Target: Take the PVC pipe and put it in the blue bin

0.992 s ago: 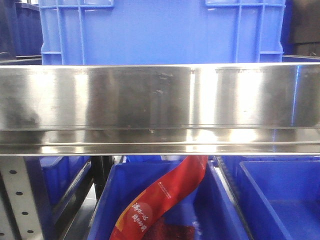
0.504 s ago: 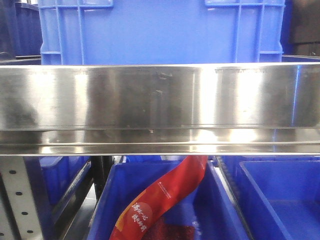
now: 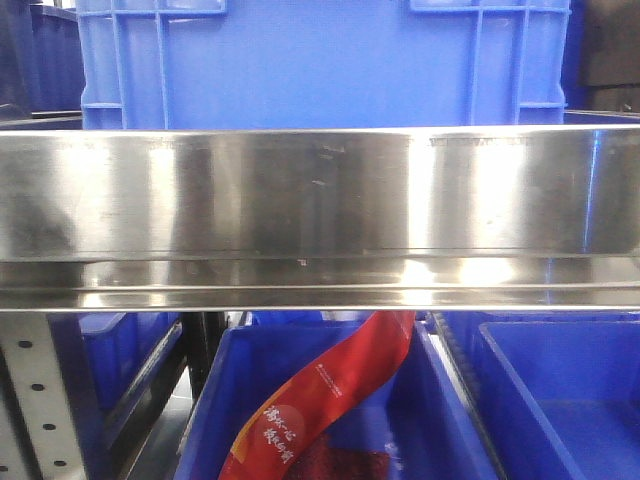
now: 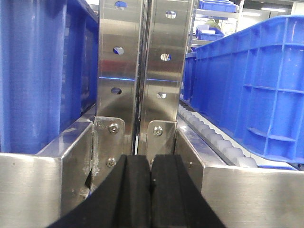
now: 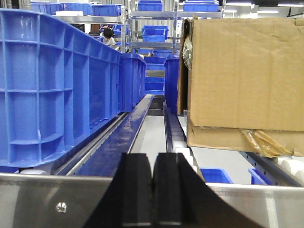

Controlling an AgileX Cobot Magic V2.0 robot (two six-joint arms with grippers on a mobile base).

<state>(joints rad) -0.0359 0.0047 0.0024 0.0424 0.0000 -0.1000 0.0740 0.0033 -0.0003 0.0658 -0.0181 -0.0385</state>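
PVC pipe shows in no view, so its direction and the nearer arm cannot be told; left gripper [image 4: 151, 190] and right gripper [image 5: 153, 190] are both pressed together, empty.

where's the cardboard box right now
The cardboard box shows best in the right wrist view, upper right, resting on the rollers across the aisle from the big blue bin, ahead of the shut right end effector.

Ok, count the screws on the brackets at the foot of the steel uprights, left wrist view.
4. Two on the left bracket, an upper screw and a lower screw; two more on the right bracket. The left tool may hide more below.
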